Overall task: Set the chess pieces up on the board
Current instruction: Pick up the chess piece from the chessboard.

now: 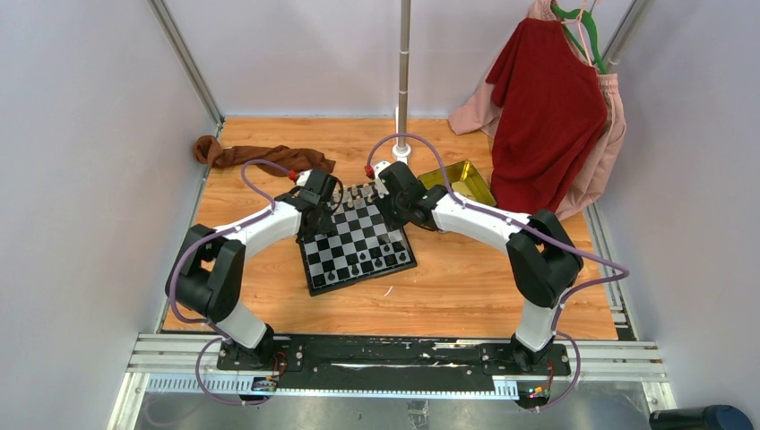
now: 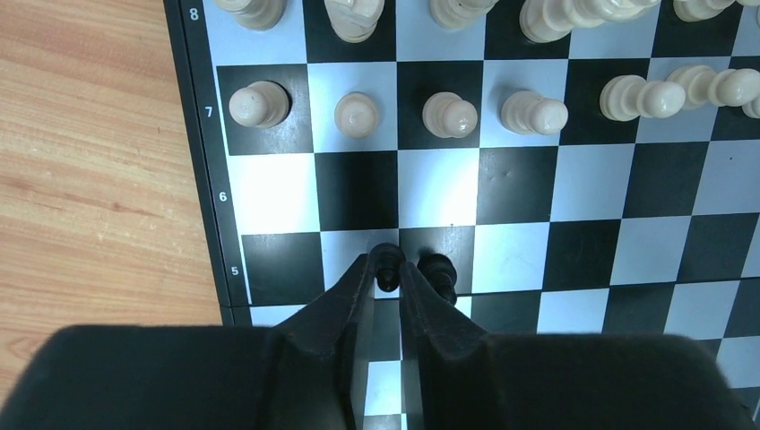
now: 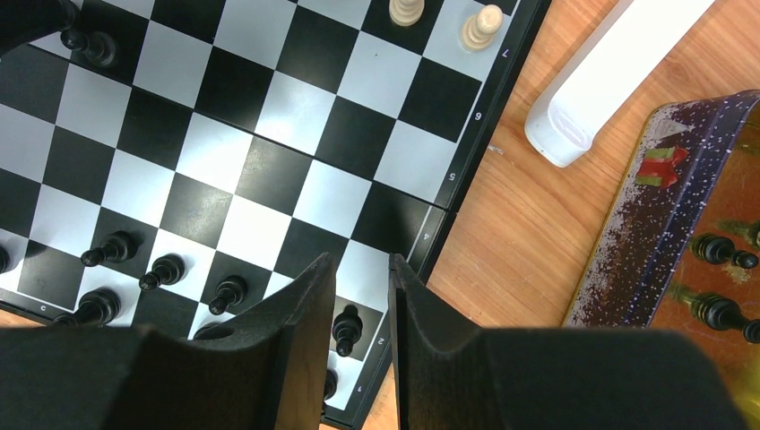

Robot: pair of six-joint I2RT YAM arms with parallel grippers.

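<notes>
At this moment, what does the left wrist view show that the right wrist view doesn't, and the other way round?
Left wrist only: the left jaws closed on a black pawn, a second black piece beside it, and a row of cream pawns. Right wrist only: the right jaws open and empty, a tin holding spare black pieces, a white post base, and black pawns in a line by the board's edge. Both: the board and the wooden table.

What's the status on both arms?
Left gripper shut on a black piece, row five of the board. Right gripper open, empty, over the board edge. Second black piece close beside the grip.
</notes>
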